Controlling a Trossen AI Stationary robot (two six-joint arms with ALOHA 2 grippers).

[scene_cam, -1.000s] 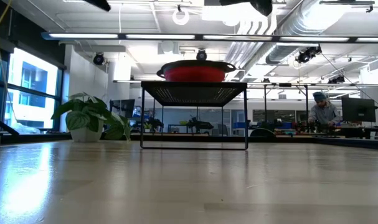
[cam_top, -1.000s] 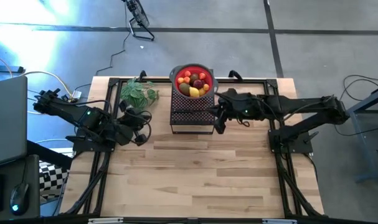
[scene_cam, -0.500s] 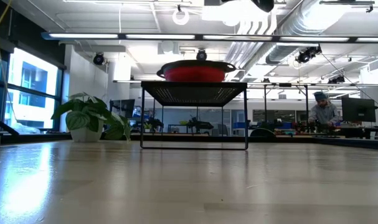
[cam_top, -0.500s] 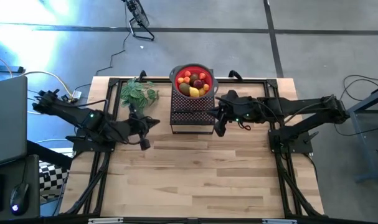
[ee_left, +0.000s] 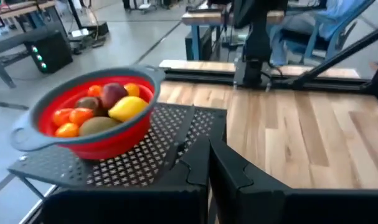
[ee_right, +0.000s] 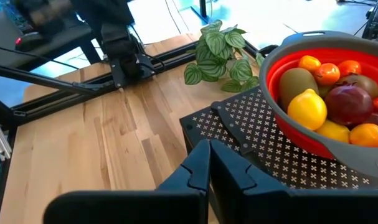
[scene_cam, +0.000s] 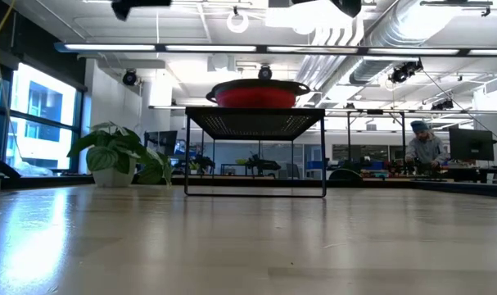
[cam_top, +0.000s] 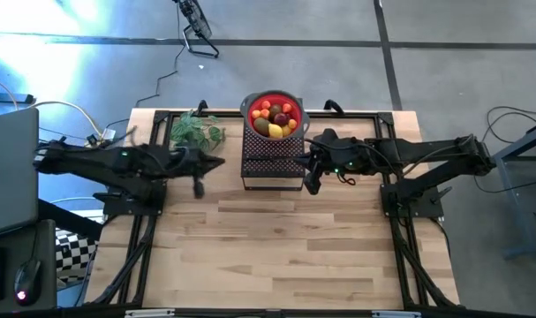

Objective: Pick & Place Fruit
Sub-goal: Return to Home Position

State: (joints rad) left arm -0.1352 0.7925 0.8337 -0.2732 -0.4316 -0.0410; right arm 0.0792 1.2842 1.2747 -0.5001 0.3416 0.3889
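Note:
The fruit (cam_top: pixel 274 118) lies heaped in a red colander bowl (ee_left: pixel 122 137): a yellow lemon (ee_right: pixel 307 108), brown ovals, a dark red ball and small orange ones. The bowl's base rests on a black perforated stand (cam_top: pixel 272 163) at the table's far middle. My left gripper (cam_top: pixel 218 162) hovers shut to the left of the stand, pointing at it almost level. My right gripper (cam_top: pixel 311 180) hovers shut at the stand's right side. In each wrist view the fingers are shut with nothing between them, left (ee_left: pixel 207 158) and right (ee_right: pixel 208 157).
A green leafy plant (cam_top: pixel 197 131) stands at the far left, next to the stand. A black frame (cam_top: pixel 356 115) runs along the table's far and side edges. Bare wooden tabletop (cam_top: pixel 276 247) stretches from the stand to the near edge. A person (scene_cam: pixel 424 147) is in the room beyond the table.
My left gripper has swung toward the stand and the table's far edge. It has tipped up from pointing down at the table to nearly level, and has stayed shut. The bowl and fruit have not moved.

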